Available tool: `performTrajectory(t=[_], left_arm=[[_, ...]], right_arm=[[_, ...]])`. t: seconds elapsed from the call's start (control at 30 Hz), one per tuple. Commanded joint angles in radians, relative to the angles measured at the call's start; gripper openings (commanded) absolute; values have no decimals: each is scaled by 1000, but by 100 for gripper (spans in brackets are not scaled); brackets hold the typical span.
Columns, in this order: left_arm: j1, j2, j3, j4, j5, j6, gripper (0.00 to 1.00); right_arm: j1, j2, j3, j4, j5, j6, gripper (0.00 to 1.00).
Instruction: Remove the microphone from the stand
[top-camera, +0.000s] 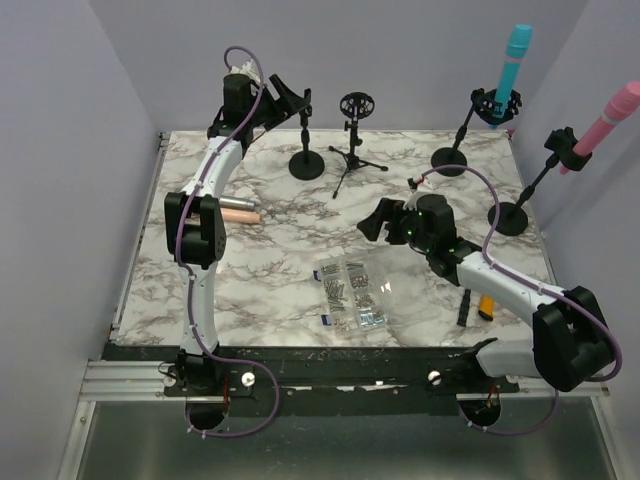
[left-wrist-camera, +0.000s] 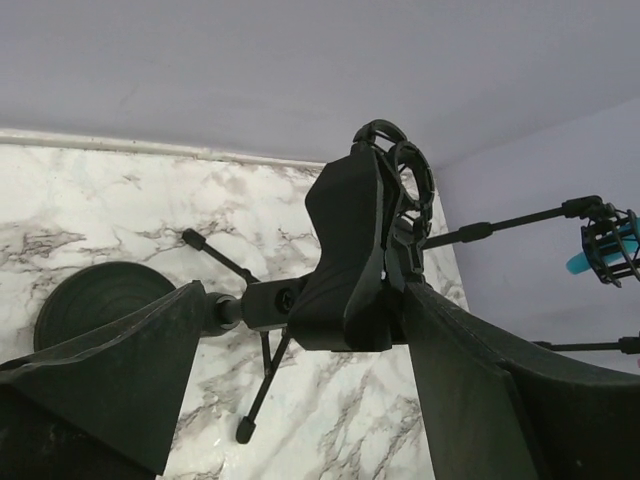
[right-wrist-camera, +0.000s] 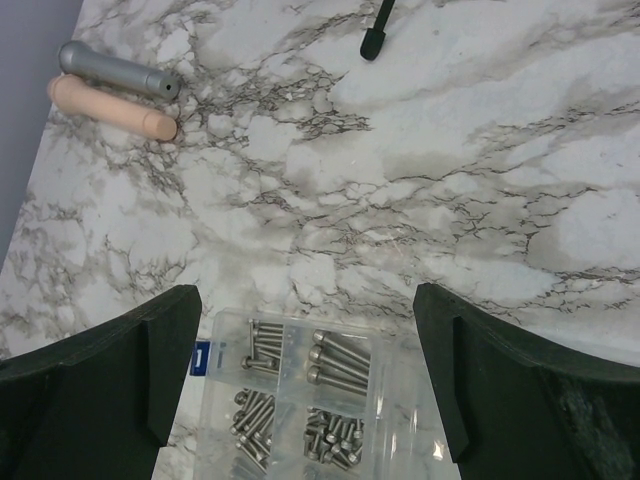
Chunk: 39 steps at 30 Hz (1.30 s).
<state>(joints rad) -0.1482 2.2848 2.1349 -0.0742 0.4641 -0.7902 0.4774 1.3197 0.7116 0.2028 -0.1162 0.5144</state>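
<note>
Gaping wide, your left pincer (left-wrist-camera: 300, 310) brackets the black clip (left-wrist-camera: 345, 250) atop the left stand (top-camera: 305, 135). It grips nothing. You can't tell whether the clip touches the right finger (left-wrist-camera: 470, 380). Your right pincer (right-wrist-camera: 308, 300) is equally spread and holds nothing. It hovers over the bench (top-camera: 270, 270), with the screw box (right-wrist-camera: 300, 400) below its fingers.

- Blue mic (top-camera: 512, 62): upright in a shock mount (top-camera: 497, 105), far right.
- Pink mic (top-camera: 605, 120): tilted in a holder (top-camera: 560, 143), right edge.
- Both are well apart from either pincer.
- Grey mic (right-wrist-camera: 118, 70) and beige mic (right-wrist-camera: 110, 105): lying side by side on the bench near your left arm.

- Left wrist view alone shows the clip between the fingers.
- Right wrist view shows the lying pair whole; the top view part-hides them behind the arm.
- Only the top view catches the pink mic.
</note>
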Motion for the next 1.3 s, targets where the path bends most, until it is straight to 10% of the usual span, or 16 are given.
performTrajectory(t=[0.0, 0.2, 0.53, 1.27], left_arm=[[-7, 3, -45, -147, -9, 46, 86], [2, -51, 155, -310, -24, 101, 99], [17, -228, 75, -344, 3, 109, 99], [14, 0, 20, -243, 3, 191, 91]], right_arm=[[-3, -39, 43, -42, 33, -17, 96], [-4, -42, 93, -113, 29, -23, 96], [-3, -75, 179, -301, 123, -20, 97], [-3, -88, 120, -212, 52, 15, 97]])
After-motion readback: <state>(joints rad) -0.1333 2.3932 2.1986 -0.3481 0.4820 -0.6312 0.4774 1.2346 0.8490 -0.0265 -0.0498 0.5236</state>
